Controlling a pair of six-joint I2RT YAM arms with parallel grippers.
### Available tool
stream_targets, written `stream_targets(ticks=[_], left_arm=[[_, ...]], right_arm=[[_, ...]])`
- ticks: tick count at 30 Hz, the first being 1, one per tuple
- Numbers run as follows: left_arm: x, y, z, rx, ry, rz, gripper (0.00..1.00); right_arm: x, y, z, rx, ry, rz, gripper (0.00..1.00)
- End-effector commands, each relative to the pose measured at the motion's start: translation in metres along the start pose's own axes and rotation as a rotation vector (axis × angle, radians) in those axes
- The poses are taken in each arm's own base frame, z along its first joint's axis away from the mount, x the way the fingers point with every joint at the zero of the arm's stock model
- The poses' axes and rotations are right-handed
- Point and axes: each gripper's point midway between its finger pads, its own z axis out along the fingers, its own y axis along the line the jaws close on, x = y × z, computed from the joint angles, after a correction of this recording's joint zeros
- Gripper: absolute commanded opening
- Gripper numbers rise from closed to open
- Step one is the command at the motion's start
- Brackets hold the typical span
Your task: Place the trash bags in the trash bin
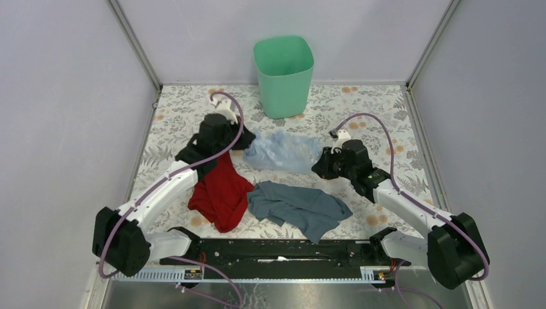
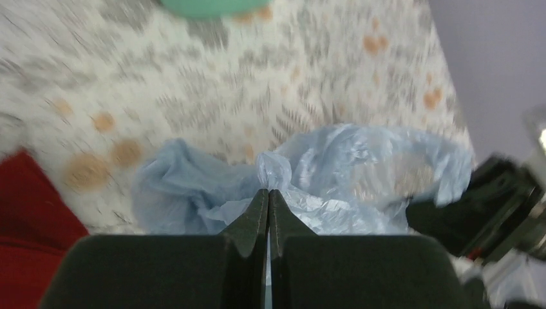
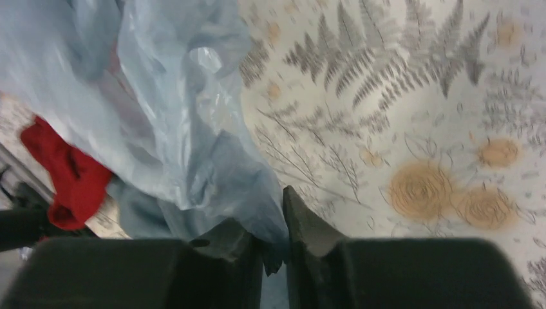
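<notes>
The pale-blue crinkly trash bag lies stretched between my two grippers at the table's middle. My left gripper is shut on the bag's left end; in the left wrist view the jaws pinch a knot of the plastic. My right gripper is opening at the bag's right edge; in the right wrist view its jaws are around a fold of the plastic. The mint-green trash bin stands upright at the back, behind the bag, and its base shows at the top of the left wrist view.
A red cloth lies under my left arm, and a grey-blue cloth lies in front of the bag. The floral table cover is walled in by grey panels on three sides.
</notes>
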Motion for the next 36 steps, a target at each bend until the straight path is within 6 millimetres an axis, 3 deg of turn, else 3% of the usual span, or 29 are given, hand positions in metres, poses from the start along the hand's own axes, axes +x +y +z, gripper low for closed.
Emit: stream_targets(ticks=[1,4,7,10,12,17,25,26,28,29,30,31,36], left_arm=[[0.036,-0.028,-0.007,0.250,0.059,-0.002,0.00],[0.049,-0.019,-0.013,0.253,0.054,0.035,0.00],[0.055,-0.023,-0.018,0.295,0.054,0.048,0.00],[0.058,-0.030,-0.022,0.344,0.050,0.051,0.00],[0.059,-0.031,-0.022,0.356,0.048,0.046,0.00],[0.064,-0.030,-0.021,0.361,0.062,0.044,0.00],[0.064,-0.032,-0.022,0.373,0.060,0.032,0.00],[0.064,-0.031,-0.022,0.369,0.061,0.031,0.00],[0.066,-0.030,-0.022,0.362,0.062,0.028,0.00],[0.066,-0.029,-0.021,0.359,0.064,0.027,0.00],[0.066,-0.029,-0.021,0.358,0.064,0.028,0.00],[0.065,-0.029,-0.019,0.357,0.064,0.029,0.00],[0.054,-0.031,-0.009,0.330,0.071,0.031,0.01]], right_arm=[[0.023,-0.012,-0.002,0.046,0.091,0.022,0.33],[0.036,-0.019,-0.008,0.095,0.162,0.037,0.56],[0.036,-0.013,-0.015,0.090,0.205,0.045,0.78],[0.030,-0.012,-0.020,0.100,0.196,0.043,0.91],[0.021,-0.023,-0.022,0.177,0.168,0.036,0.97],[-0.003,-0.049,-0.017,0.379,0.114,0.084,0.99],[0.011,-0.057,0.012,0.373,0.170,0.132,1.00],[0.010,-0.058,0.012,0.366,0.159,0.108,0.98],[0.006,-0.053,0.013,0.312,0.132,0.054,0.79],[0.003,-0.047,0.012,0.275,0.114,0.030,0.61],[-0.003,-0.043,0.011,0.253,0.078,0.022,0.30],[-0.012,-0.039,0.006,0.238,0.026,0.018,0.12],[-0.080,-0.006,-0.024,0.151,-0.234,-0.016,0.00]])
